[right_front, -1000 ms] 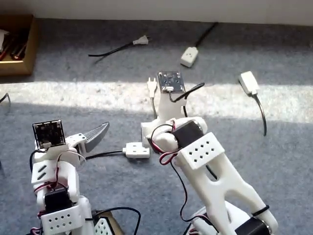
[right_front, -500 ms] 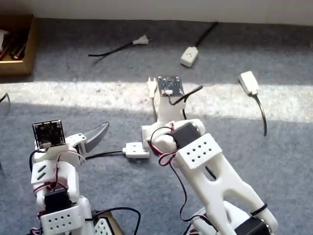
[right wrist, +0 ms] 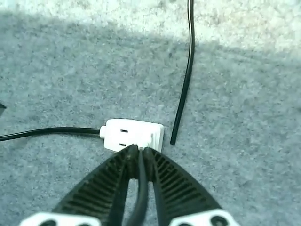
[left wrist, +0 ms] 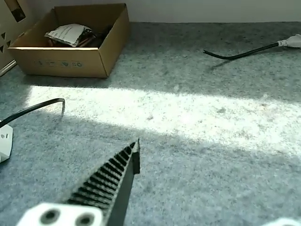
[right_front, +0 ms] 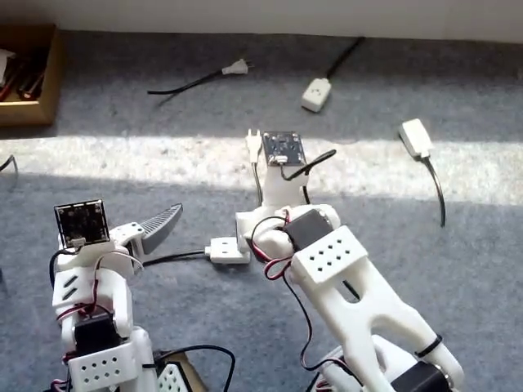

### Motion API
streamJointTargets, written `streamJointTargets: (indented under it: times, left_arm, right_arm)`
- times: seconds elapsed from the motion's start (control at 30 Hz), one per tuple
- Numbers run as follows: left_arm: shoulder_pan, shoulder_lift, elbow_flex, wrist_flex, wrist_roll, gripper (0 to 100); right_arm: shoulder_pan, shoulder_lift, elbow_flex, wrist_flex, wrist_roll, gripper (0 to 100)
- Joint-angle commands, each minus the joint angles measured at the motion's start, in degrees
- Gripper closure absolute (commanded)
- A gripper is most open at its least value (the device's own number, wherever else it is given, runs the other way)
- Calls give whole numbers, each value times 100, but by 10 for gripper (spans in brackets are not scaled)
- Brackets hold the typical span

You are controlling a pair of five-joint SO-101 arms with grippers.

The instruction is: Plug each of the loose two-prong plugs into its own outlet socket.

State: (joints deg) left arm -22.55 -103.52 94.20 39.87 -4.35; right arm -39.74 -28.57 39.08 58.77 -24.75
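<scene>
My right gripper (right wrist: 140, 149) is shut on a black cord (right wrist: 139, 181), its tips right against a white outlet socket (right wrist: 133, 135) lying on the grey carpet. In the high view that socket (right_front: 225, 250) lies beside the right arm's wrist. A white two-prong plug (right_front: 255, 143) lies just beyond the arm, and its cord (right wrist: 186, 70) runs back toward the gripper. A second plug (right_front: 235, 68) lies at the far side. My left gripper (right_front: 160, 223) hovers open over bare carpet to the left of the socket, one ridged finger (left wrist: 115, 181) showing.
Two more white sockets (right_front: 315, 94) (right_front: 415, 137) with black cords lie at the back right. A cardboard box (left wrist: 70, 40) stands at the far left. Another white socket (left wrist: 3, 141) with a looped cord (left wrist: 33, 107) lies left of the left arm.
The right arm's wrist has dropped slightly. The left arm has not moved.
</scene>
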Motion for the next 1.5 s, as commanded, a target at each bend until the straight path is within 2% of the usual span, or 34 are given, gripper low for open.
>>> streamJointTargets:
  times: [0.0, 0.27, 0.53, 0.73, 0.97, 1.1, 1.27, 1.37, 1.47]
  left_arm:
    - [-57, -57, -40, -79, 26, 464]
    - [-57, -57, -40, -79, 26, 464]
    - [-57, -57, -40, -79, 26, 464]
    - [-57, -57, -48, -79, 26, 464]
    - [-48, -57, -66, -79, 26, 464]
    - [-48, -57, -66, -79, 26, 464]
    - [-48, -57, -66, -70, 26, 464]
    - [-48, -57, -48, -70, 26, 464]
    - [-48, -57, -48, -70, 26, 464]
  right_arm:
    - [-40, -31, 48, -198, -35, 993]
    - [-163, -22, 884, -927, -35, 993]
    - [-136, -22, 1253, -963, -26, 993]
    - [-127, -31, 1455, -980, 343, 993]
    - [-163, -22, 1473, -998, 422, 993]
    - [-163, 22, 1499, -1385, 422, 993]
    - [-163, 1218, 1095, -1411, 413, 993]
    - [-136, 2053, 593, -1033, 378, 993]
    - [-127, 2229, 215, -840, 378, 993]
